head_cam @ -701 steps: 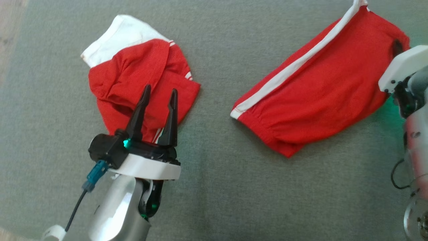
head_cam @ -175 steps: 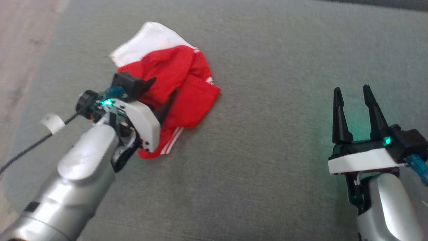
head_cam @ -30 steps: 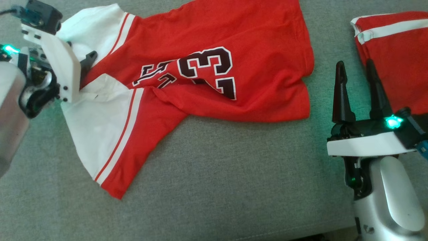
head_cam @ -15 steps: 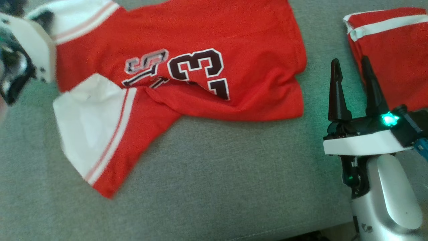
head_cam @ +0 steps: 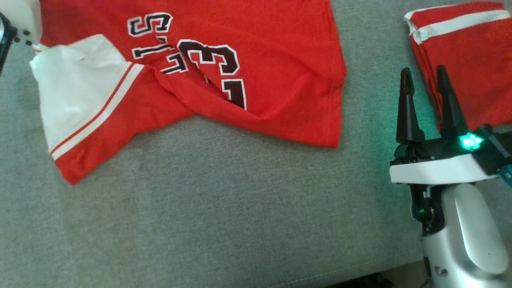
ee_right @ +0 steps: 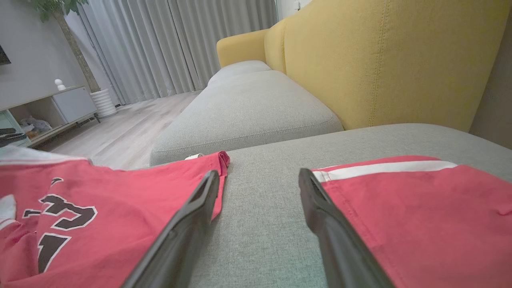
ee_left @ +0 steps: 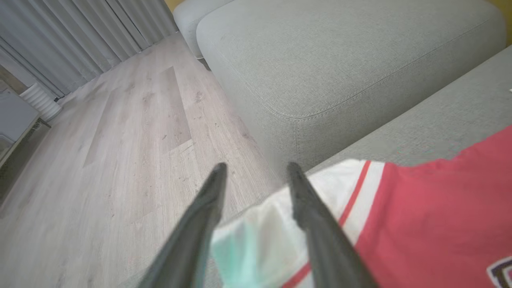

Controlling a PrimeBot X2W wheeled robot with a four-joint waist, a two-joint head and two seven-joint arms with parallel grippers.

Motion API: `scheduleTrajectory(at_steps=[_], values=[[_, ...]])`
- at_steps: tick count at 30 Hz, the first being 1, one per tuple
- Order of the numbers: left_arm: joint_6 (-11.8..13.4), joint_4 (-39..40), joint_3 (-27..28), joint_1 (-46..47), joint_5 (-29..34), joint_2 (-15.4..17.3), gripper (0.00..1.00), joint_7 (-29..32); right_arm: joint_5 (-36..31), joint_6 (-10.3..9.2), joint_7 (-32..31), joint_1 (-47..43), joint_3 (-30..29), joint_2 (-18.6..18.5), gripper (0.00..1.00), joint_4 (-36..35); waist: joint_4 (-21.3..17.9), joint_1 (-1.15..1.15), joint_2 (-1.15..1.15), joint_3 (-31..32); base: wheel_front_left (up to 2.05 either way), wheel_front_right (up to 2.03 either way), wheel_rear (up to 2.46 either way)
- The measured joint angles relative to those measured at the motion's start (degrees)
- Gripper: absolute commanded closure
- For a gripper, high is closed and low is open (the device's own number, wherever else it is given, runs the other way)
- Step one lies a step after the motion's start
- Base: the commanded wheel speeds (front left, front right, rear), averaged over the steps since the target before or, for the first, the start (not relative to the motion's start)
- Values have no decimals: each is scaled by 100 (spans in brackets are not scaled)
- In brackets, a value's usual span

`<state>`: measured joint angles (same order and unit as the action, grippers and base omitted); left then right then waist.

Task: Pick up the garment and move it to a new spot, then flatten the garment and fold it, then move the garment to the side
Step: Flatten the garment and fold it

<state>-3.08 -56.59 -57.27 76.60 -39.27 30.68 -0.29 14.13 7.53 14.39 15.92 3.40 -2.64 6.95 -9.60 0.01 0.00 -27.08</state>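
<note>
The garment is a red jersey (head_cam: 276, 52) with white sleeves and a black number. It lies spread but creased on the grey sofa cushion (head_cam: 240, 216). In the left wrist view my left gripper (ee_left: 256, 166) has its fingers apart, and the jersey's white sleeve (ee_left: 264, 236) lies between and under them at the cushion's edge. The white housing of my left wrist (head_cam: 18, 16) sits in the head view's top left corner. My right gripper (head_cam: 423, 72) stands open and empty over bare cushion, just right of the jersey's hem (ee_right: 120, 200).
Red shorts with a white stripe (head_cam: 464, 60) lie at the far right, beside my right gripper (ee_right: 259, 174). A second grey cushion (ee_left: 340, 60) and wooden floor (ee_left: 132, 132) lie beyond the jersey's sleeve end. A yellow backrest (ee_right: 380, 60) rises behind.
The jersey has slid to the left and up the head view, drawn along by my left arm, which has drawn almost out of that view. My right gripper has opened and moved higher.
</note>
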Motion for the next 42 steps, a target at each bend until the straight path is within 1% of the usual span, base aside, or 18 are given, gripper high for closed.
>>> scheduleTrajectory(at_steps=[3,8,9,12,15,17,21,25,29,32,34,36,39,42], values=[[25,-162,44,1,-10,-110,0,-358,-3,0,0,5,-31,0,0,0,85,0,0,56,0,0,0],[91,-287,361,-27,-267,-330,0,-1062,-93,0,0,13,-177,0,0,3,262,-1,0,263,0,0,0],[91,-287,361,-27,-267,-330,0,-1062,-93,0,0,13,-177,0,0,3,262,-1,0,263,0,0,0],[141,-237,616,-159,-476,-474,0,-1333,-193,0,0,13,-302,-1,0,14,398,-1,0,446,0,0,0],[215,19,876,-556,-623,-601,0,-1417,-296,0,0,8,-415,0,0,44,542,-1,0,678,0,0,0],[332,433,1141,-962,-660,-657,0,-1425,-349,0,8,-16,-517,-1,0,56,653,-1,0,833,0,0,0],[592,1502,1789,-2011,-650,-776,0,-1436,-381,0,25,-87,-642,-1,0,96,901,-2,0,1149,0,0,0],[866,2468,2209,-3308,-343,-893,0,-1441,-431,0,25,-335,-677,0,0,130,1139,-2,0,1449,0,0,0],[1155,3323,2699,-4531,-54,-1113,0,-1441,-432,0,25,-565,-665,0,0,205,1337,-2,0,1715,0,0,0],[1273,3795,3020,-5221,201,-1311,0,-1440,-428,0,25,-693,-614,1,0,227,1438,-2,0,1854,0,0,0],[1315,4010,3245,-5593,358,-1471,0,-1440,-415,0,25,-756,-581,2,0,252,1482,-2,0,1917,0,0,0],[1305,4139,3420,-5887,478,-1624,0,-1441,-411,0,25,-810,-569,2,0,254,1511,-2,0,1956,0,0,0],[1171,4177,3567,-6141,678,-1741,0,-1440,-410,0,25,-853,-537,2,0,277,1526,-1,0,1978,0,0,0],[1037,4123,3678,-6157,840,-1761,0,-1441,-410,0,25,-850,-488,2,0,275,1511,-1,0,1968,0,0,0]])
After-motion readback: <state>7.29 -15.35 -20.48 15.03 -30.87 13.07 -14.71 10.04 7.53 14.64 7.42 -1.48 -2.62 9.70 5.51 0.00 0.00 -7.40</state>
